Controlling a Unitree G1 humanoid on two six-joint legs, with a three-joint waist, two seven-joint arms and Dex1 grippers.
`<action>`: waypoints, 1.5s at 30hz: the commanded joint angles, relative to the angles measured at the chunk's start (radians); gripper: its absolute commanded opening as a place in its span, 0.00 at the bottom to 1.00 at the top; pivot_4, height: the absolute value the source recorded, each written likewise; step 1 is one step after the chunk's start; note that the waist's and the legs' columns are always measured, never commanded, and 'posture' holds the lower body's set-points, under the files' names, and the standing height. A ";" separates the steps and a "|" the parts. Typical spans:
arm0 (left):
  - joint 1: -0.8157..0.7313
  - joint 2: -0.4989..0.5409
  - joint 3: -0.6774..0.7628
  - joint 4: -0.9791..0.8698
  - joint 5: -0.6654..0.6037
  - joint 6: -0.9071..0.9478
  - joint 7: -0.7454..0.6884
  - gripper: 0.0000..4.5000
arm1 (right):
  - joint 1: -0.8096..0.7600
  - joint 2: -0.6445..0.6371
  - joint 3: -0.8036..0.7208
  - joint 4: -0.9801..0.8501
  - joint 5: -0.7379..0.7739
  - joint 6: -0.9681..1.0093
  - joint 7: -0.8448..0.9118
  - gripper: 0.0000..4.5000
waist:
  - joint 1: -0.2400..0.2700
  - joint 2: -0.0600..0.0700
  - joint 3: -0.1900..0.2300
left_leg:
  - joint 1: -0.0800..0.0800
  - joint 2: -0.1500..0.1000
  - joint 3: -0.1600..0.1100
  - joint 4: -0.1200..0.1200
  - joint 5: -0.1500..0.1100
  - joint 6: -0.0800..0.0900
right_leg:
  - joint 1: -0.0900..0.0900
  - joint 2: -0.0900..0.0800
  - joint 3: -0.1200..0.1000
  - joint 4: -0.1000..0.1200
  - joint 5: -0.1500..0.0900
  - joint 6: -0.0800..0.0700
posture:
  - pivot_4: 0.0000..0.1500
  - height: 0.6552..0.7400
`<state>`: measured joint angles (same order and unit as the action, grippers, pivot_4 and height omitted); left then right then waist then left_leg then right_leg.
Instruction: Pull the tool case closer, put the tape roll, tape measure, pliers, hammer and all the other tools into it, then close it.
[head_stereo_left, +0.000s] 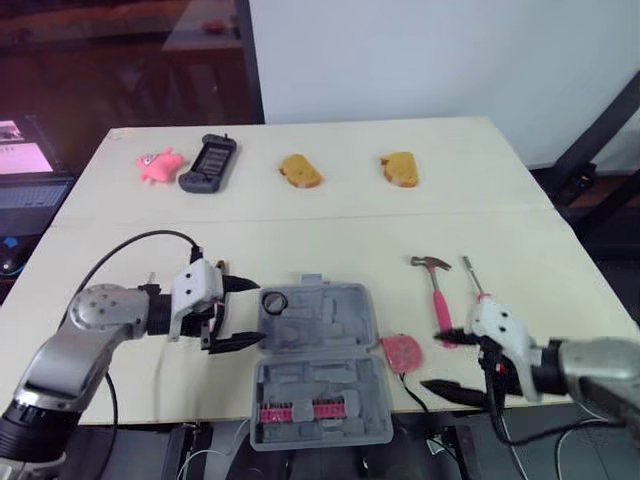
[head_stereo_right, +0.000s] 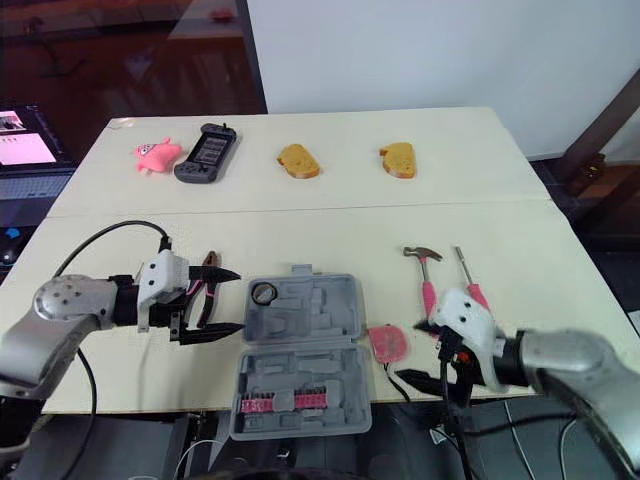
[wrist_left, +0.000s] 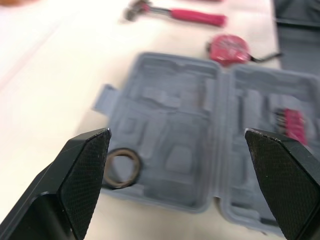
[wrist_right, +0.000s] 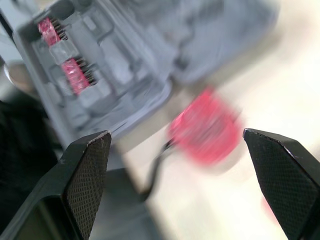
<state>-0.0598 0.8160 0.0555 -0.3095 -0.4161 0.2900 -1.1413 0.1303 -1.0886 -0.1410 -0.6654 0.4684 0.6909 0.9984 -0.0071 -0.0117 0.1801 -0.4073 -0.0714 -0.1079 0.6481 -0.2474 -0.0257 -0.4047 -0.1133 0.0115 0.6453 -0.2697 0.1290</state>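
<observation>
The grey tool case (head_stereo_left: 330, 330) lies open near the table's front edge, with red bits (head_stereo_left: 295, 411) in its front half. The tape roll (head_stereo_left: 275, 301) sits in the back left corner of the case. My left gripper (head_stereo_left: 240, 315) is open just left of the case, with pink-handled pliers (head_stereo_right: 200, 295) partly hidden between its fingers. A pink tape measure (head_stereo_left: 402, 352) lies right of the case. My right gripper (head_stereo_left: 447, 363) stands open beside the tape measure. The pink hammer (head_stereo_left: 435, 280) and a screwdriver (head_stereo_left: 472, 278) lie behind it.
Along the far side of the table are a pink toy (head_stereo_left: 158, 163), a black handheld device (head_stereo_left: 208, 163) and two bread pieces (head_stereo_left: 300, 170) (head_stereo_left: 400, 168). A laptop (head_stereo_left: 25, 160) stands off the table's left. The case's front end overhangs the front edge.
</observation>
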 joint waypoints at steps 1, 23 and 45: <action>0.040 0.050 0.065 -0.043 -0.099 0.020 -0.090 1.00 | -0.098 -0.060 0.143 0.102 -0.150 -0.225 0.127 0.99 | -0.002 0.000 0.000 | 0.000 0.000 0.000 0.000 0.000 0.000 | 0.000 0.000 0.000 0.000 0.000 0.000 | 1.00 1.00; 0.292 0.057 0.167 -0.206 -0.107 0.016 -0.003 1.00 | -0.467 0.204 0.528 0.687 -0.556 -0.754 0.258 0.99 | -0.004 0.002 0.002 | 0.001 0.000 0.000 0.000 0.000 0.000 | 0.000 0.000 0.002 0.001 -0.001 -0.003 | 1.00 1.00; 0.285 0.076 0.170 -0.107 -0.081 -0.045 -0.045 1.00 | -0.489 0.189 0.385 0.446 -0.389 -0.269 0.288 0.63 | -0.003 0.002 0.002 | 0.000 0.000 0.000 0.000 0.000 0.000 | -0.001 0.000 0.002 0.001 -0.001 -0.003 | 1.00 1.00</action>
<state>0.2237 0.8860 0.1958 -0.4233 -0.4899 0.2665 -1.1769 -0.3173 -0.8949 0.2936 -0.1462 0.0270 0.3299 1.2852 -0.0103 -0.0098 0.1818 -0.4068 -0.0718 -0.1077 0.6479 -0.2474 -0.0260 -0.4055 -0.1135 0.0133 0.6458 -0.2708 0.1259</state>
